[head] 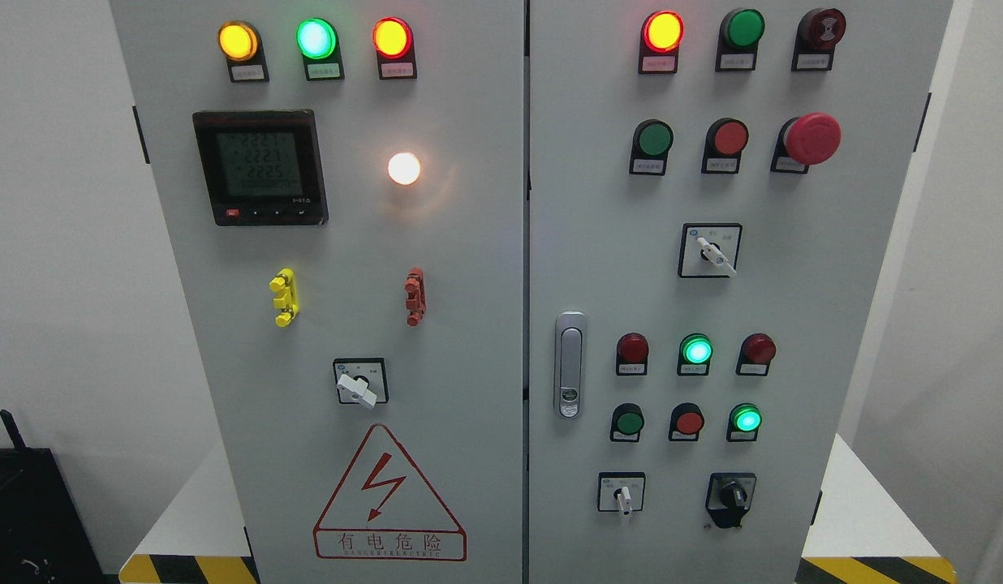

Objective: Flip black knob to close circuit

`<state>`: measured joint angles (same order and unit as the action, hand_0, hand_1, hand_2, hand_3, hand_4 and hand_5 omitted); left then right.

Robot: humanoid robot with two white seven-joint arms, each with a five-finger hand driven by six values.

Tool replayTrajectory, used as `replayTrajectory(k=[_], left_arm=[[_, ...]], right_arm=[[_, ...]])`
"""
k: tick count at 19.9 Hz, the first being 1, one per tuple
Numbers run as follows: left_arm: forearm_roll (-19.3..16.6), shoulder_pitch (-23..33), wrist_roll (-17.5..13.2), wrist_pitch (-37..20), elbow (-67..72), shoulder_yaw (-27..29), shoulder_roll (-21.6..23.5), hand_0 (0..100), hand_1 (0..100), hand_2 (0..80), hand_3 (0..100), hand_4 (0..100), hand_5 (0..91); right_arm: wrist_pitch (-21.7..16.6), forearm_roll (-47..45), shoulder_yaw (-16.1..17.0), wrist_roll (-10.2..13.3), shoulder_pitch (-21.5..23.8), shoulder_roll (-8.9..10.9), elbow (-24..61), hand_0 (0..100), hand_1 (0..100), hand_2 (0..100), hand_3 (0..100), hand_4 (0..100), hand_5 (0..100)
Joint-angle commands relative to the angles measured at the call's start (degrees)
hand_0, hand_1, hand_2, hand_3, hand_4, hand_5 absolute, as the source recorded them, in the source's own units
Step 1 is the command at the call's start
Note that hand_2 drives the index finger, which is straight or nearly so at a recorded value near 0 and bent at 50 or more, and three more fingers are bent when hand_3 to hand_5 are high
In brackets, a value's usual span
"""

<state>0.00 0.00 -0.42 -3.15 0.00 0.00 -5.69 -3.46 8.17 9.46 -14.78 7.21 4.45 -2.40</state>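
You see neither robot hand in the head view, so you cannot tell whether their fingers are spread, curled or holding anything. Judging from that, the reach has not begun and the task is at its very start.

Nearest the bottom of the frame, at about five o'clock on the grey metal cabinet's right door (858, 341), sits the black rotary knob on its light grey plate (730, 495). That is your target. Your next move calls for bringing a hand up to it, pinching the small grip squarely and turning it; which way closes the circuit cannot be read from here.

Just beside it, at nine o'clock from it, is a white selector switch (623, 493). Count three white-handled selectors in all: that one, one higher on the right door (712, 253), and one on the left door (357, 384), above the red triangular shock-warning sign (388, 495).

Moving up, a silver door latch (570, 365) stands at the right door's left edge. You have one red mushroom stop button (811, 138) near one o'clock, and one black digital meter (260, 167) near ten o'clock.
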Motion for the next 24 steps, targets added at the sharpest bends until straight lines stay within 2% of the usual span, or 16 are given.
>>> replayTrajectory(k=[1,10,14,17,19,21,24], left_arm=[[0.4,1.9,0.0,0.0,-1.9,0.6,0.0,0,0,0.0,5,3,0.0],[0.4,1.9,0.0,0.0,-1.9,0.6,0.0,0,0,0.0,5,3,0.0],[0.4,1.9,0.0,0.0,-1.9,0.6,0.0,0,0,0.0,5,3,0.0],[0.4,1.9,0.0,0.0,-1.9,0.6,0.0,0,0,0.0,5,3,0.0],[0.4,1.9,0.0,0.0,-1.9,0.6,0.0,0,0,0.0,5,3,0.0],[0.4,1.9,0.0,0.0,-1.9,0.6,0.1,0,0,0.0,5,3,0.0],[0.4,1.9,0.0,0.0,-1.9,0.6,0.0,0,0,0.0,5,3,0.0]], right_arm=[[-0.1,0.0,0.0,-0.1,0.1,0.03,-0.1,0,0,0,0,0,0],[0.0,-0.1,-0.5,-0.3,0.3,0.03,2.1,0,0,0,0,0,0],[0.0,-0.1,-0.5,-1.3,3.1,-0.67,12.1,0,0,0,0,0,0],[0.0,-0.1,-1.1,-2.0,5.8,-2.33,25.4,0,0,0,0,0,0],[-0.1,-0.3,-3.1,-4.2,7.8,-2.43,34.3,0,0,0,0,0,0],[-0.3,-3.4,-4.1,-6.6,8.5,-2.43,43.0,0,0,0,0,0,0],[0.0,-12.4,-7.0,-7.3,10.7,-2.17,57.4,0,0,0,0,0,0]])
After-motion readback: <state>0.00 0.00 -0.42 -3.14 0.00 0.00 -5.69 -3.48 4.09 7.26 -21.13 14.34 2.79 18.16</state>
